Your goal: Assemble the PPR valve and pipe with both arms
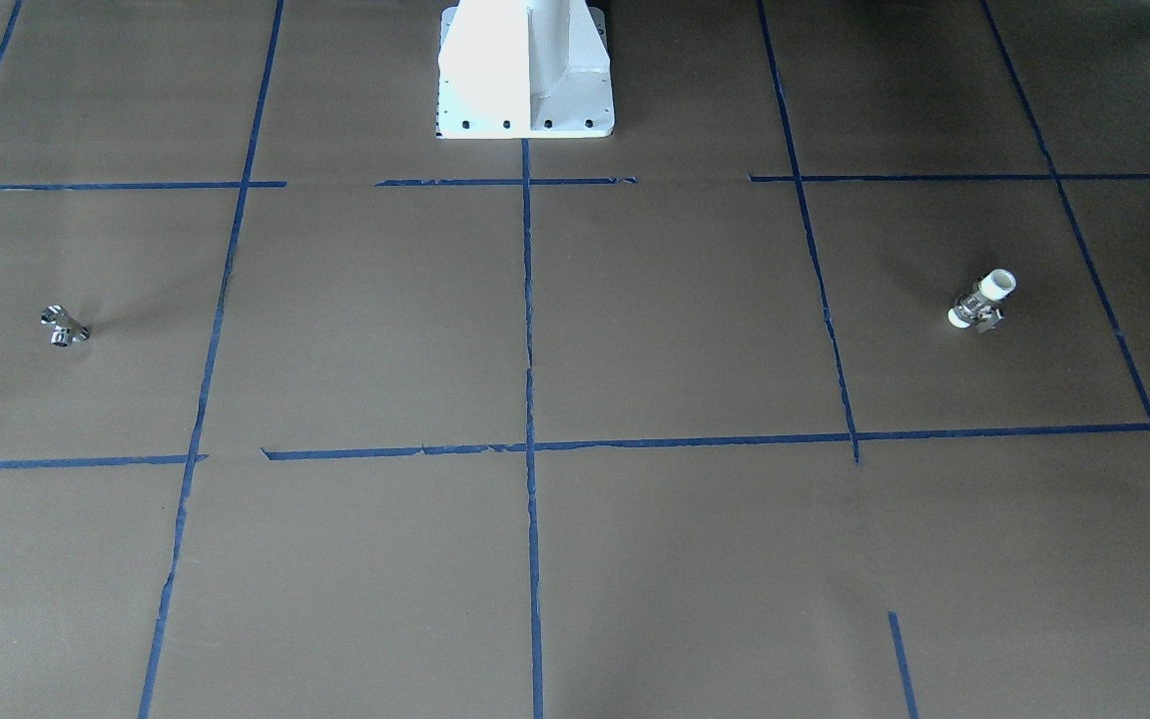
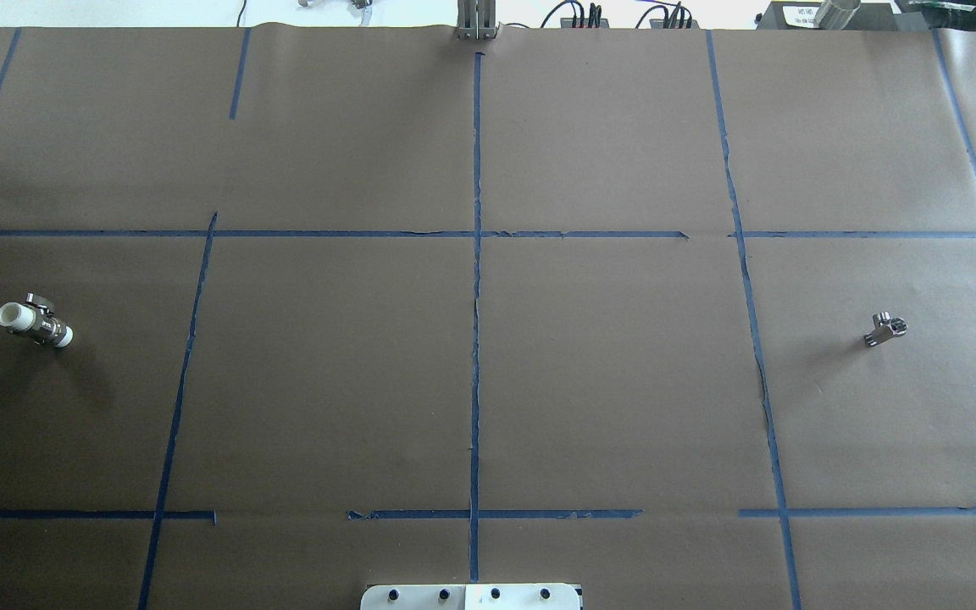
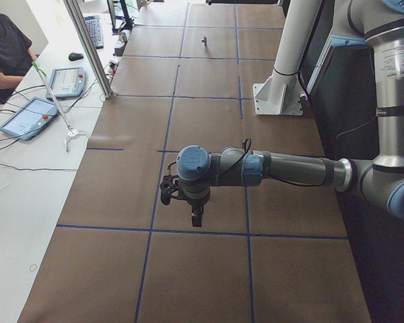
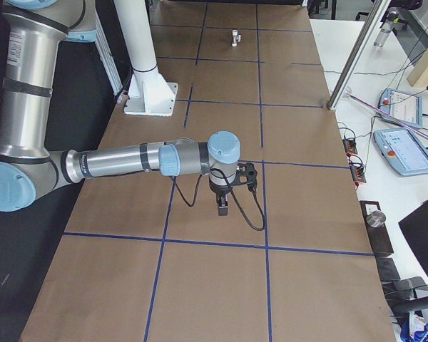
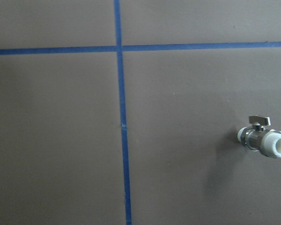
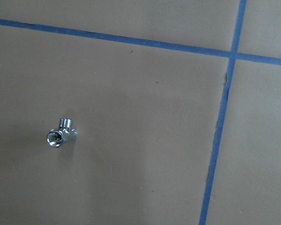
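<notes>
Only the side views catch the tools, so apart or together cannot be told for either. Black two-fingered left tool [image 3: 196, 219] hangs over the brown paper-covered bench [image 2: 327, 381]. The PPR valve [image 5: 264, 139], stubby, with white plastic ends and a silvery metal middle, lies on the bench off to one side of it, its white end running to the wrist view's edge. Matching right tool [image 4: 222, 206] hangs likewise. The pipe [image 6: 62, 133], a tiny chrome branched fitting, lies off to its side, stubs hard to count.

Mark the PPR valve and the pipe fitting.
PPR valve [image 2: 41, 325], overhead exterior view, on its silvery metal middle.
pipe fitting [image 2: 884, 330], overhead exterior view, on its chrome body.
</notes>
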You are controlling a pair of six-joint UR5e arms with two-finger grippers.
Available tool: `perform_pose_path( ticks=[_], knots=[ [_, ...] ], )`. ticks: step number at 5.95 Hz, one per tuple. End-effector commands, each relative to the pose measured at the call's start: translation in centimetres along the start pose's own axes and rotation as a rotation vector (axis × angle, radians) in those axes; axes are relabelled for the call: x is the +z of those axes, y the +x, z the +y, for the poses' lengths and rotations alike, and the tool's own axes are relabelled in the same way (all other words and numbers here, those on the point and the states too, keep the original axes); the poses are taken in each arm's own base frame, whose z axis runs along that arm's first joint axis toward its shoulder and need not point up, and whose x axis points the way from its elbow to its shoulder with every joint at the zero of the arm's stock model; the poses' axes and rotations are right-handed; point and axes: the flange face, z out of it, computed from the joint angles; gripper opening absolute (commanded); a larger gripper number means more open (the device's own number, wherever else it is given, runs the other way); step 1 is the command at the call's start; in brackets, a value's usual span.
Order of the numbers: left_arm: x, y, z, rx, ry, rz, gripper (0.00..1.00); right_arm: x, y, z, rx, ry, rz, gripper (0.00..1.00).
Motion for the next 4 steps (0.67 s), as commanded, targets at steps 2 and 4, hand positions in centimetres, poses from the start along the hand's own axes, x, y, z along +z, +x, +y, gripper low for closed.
perform_pose_path(
  ticks=[2,4],
  knots=[
    [-0.33,1.46,-0.35,0.056,0.017,-0.001,1.00,0.20,1.02,0.63,0.026,-0.005,-0.001,1.00],
    [0.00,1.30,-0.34,0.047,0.011,0.013,1.00,0.39,1.15,0.71,0.029,-0.009,0.000,1.00]
  ],
)
